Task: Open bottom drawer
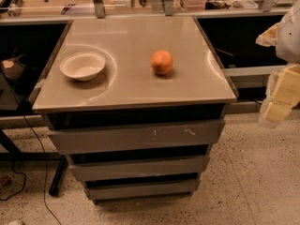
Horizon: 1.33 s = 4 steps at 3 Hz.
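Note:
The cabinet has three grey drawer fronts stacked under its tan top (136, 86). The bottom drawer (142, 189) is the lowest, shortest and narrowest front, plain grey with no handle, sitting in line with the others just above the floor. The middle drawer (138, 168) is plain grey. The top drawer (136, 136) is widest and has white scratch marks. My gripper (280, 100) is at the right edge of the view, pale yellow-padded, hanging beside the cabinet's right side well above countertop height, well apart from the bottom drawer.
A white bowl (83, 65) and an orange (162, 62) sit on the cabinet top. Black cables and a dark table leg (56, 175) stand on the speckled floor to the left. A railing and shelves with clutter run along the back.

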Tool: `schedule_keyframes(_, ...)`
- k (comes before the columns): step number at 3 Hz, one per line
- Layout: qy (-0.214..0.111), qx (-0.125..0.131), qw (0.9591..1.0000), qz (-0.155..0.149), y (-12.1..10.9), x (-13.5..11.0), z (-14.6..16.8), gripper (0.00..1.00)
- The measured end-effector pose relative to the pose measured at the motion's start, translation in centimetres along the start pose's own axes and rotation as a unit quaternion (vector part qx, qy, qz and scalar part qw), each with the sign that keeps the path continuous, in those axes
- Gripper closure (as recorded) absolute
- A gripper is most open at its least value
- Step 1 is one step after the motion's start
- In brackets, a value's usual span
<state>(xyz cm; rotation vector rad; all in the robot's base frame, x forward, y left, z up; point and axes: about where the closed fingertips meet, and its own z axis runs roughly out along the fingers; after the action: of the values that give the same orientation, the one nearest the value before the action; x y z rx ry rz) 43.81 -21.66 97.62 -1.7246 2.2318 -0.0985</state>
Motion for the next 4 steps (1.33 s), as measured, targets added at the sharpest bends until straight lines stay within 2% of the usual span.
schedule_keyframes(2,0.010,-0.001,1.0000,0.000,0.9,-0.1,0.8,0.00)
schedule_keyframes(3,-0.013,-0.031,0.9993,0.015,4.5,-1.0,4.1,0.00)
schedule_keyframes(4,-0.040,-0.087,0.9952,0.019,9.5,-2.1,10.3,0.00)
